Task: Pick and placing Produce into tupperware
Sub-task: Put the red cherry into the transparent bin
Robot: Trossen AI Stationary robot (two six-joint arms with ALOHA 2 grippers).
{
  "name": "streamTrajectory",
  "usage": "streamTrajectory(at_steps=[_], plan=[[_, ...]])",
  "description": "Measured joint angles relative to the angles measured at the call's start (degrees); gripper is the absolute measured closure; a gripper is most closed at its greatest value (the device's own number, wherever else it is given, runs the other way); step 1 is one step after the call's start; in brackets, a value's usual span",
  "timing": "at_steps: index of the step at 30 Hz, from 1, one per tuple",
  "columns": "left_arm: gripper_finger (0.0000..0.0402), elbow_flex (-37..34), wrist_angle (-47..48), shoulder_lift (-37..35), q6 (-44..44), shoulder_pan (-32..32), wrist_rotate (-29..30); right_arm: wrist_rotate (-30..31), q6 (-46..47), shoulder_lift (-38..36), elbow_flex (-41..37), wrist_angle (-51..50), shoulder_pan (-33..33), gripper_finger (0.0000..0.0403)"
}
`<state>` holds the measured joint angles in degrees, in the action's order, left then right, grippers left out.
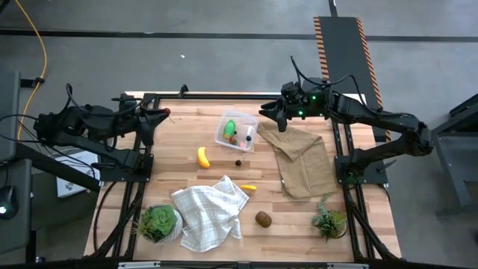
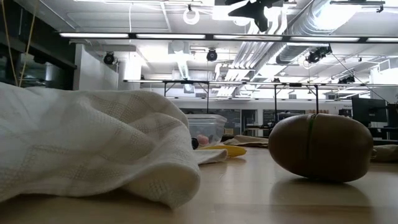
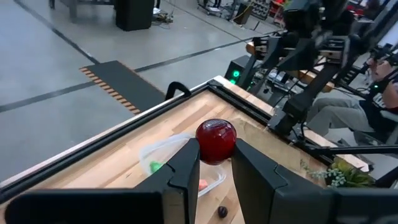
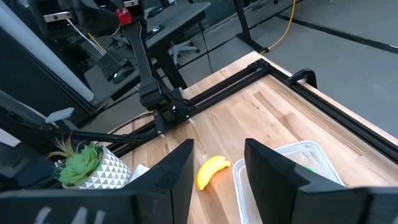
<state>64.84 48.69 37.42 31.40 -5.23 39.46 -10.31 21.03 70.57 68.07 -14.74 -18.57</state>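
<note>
My left claw [image 3: 214,163] is clamped on a red berry [image 3: 216,140] at the bench's left rear corner, raised for carrying toward the tub [image 1: 237,131] mid-bench near the rear edge. My right claw [image 4: 217,163] stands apart, empty, beside the tub.

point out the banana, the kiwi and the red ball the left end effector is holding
banana [image 1: 203,156]: high view, middle of its yellow body
kiwi [image 2: 320,147]: low view, centre of its brown side
red ball [image 3: 216,138]: left wrist view, front of the ball, between the fingers
</note>
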Motion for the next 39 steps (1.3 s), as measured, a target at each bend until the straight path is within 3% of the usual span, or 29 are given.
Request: streamTrajectory(at_steps=[8, 11, 16, 28, 32, 39], plan=[[0.0325, 0.0, -10.9, 3.8, -8.1, 0.0, -1.5, 0.0, -0.6, 0.0, 0.0, 0.0, 0.0, 0.0269], [0.0325, 0.0, -12.2, 4.8, -9.3, 2.7, -3.1, 0.0, -1.0, 0.0, 0.0, 0.0, 0.0, 0.0269], [0.0325, 0.0, -12.3, 6.7, -10.3, 13.4, -14.8, 0.0, -1.6, 0.0, 0.0, 0.0, 0.0, 0.0269], [0.0325, 0.0, -16.1, 17.7, -18.2, 42.7, -49.8, 0.0, -0.9, 0.0, 0.0, 0.0, 0.0, 0.0269], [0.0325, 0.0, -16.1, 22.7, -20.8, 47.7, -56.2, 0.1, -0.5, 0.0, 0.0, 0.0, 0.0, 0.0269], [0.0325, 0.0, -19.1, 31.3, -24.7, 48.8, -59.3, 1.3, -0.5, 0.0, 0.0, 0.0, -0.1, 0.0269]])
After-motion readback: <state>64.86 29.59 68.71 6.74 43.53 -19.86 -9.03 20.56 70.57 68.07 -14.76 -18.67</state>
